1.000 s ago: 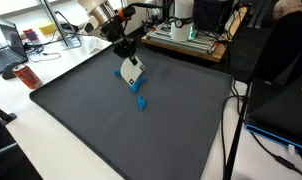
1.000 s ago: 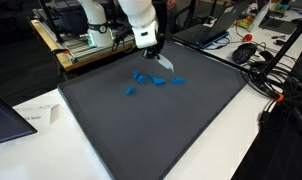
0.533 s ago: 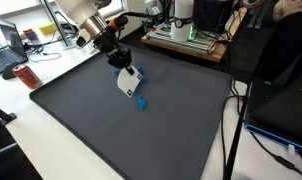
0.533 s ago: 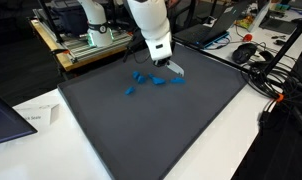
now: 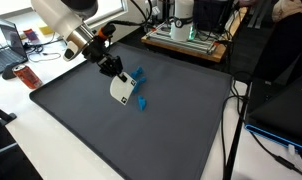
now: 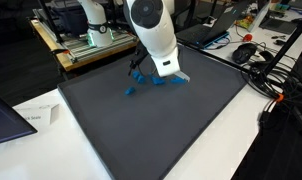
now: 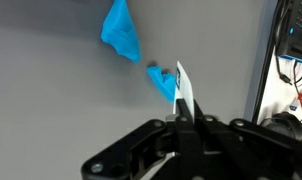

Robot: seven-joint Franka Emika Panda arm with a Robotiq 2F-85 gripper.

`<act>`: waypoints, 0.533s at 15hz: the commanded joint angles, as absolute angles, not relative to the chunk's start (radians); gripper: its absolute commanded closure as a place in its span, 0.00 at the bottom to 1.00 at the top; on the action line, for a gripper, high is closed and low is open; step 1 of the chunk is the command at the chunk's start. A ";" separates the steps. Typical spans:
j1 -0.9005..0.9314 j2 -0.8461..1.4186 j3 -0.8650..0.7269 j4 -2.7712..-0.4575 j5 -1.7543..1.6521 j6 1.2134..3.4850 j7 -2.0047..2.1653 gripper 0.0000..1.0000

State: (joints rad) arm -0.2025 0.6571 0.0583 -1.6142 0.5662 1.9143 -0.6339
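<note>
My gripper is shut on a flat white card, which hangs tilted just above the dark mat. In the wrist view the card shows edge-on as a thin white strip rising from between my shut fingertips. A small blue piece lies right beside the card's far edge, and a larger blue piece sits further off. In both exterior views blue pieces are scattered on the mat near the card. The arm's wrist hides most of the gripper in an exterior view.
The mat covers a white table. A red can and a laptop stand off the mat's edge. A paper sheet lies beside the mat. Equipment racks and cables border the far sides.
The arm has swung along the mat and come lower, carrying the white card with it. The card now hangs close to the blue pieces. The grip has not changed.
</note>
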 commanded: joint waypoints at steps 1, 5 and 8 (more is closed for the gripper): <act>-0.235 0.694 0.073 -1.537 0.542 1.869 -0.636 0.99; -0.249 0.619 0.052 -1.612 0.516 1.906 -0.634 0.99; -0.263 0.573 0.040 -1.663 0.486 1.915 -0.653 0.99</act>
State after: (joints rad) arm -0.2425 0.6460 0.0413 -1.5835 0.5227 1.9128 -0.6333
